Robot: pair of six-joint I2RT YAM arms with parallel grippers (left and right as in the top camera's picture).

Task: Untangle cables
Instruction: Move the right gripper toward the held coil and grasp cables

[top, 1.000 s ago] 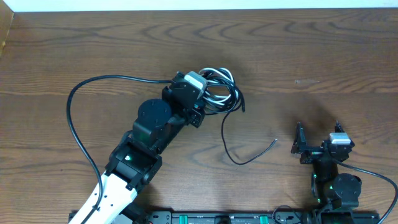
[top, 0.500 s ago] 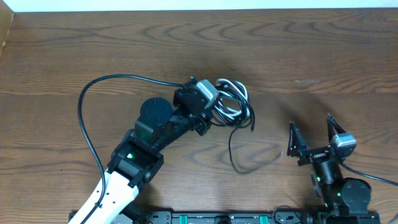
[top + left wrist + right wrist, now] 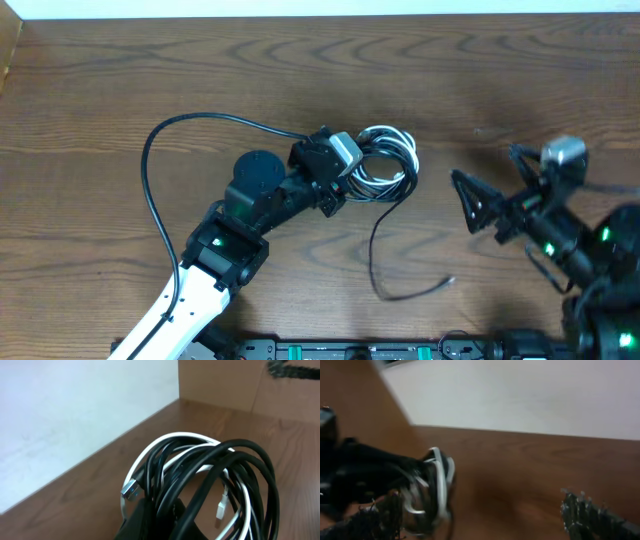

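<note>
Cables point(image 3: 388, 166): one black-and-white tangle

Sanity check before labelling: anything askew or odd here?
The coiled bundle of black and white cables, held by the left gripper with jaws shut, has one thin black cord hanging loose above the brown wooden table. Nothing spilled or damaged.

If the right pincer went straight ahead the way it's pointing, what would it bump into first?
Probably the tangle of cables, near its loose black tail. The right pincer is open and points left at it, with only table between. Height is hard to judge.
</note>
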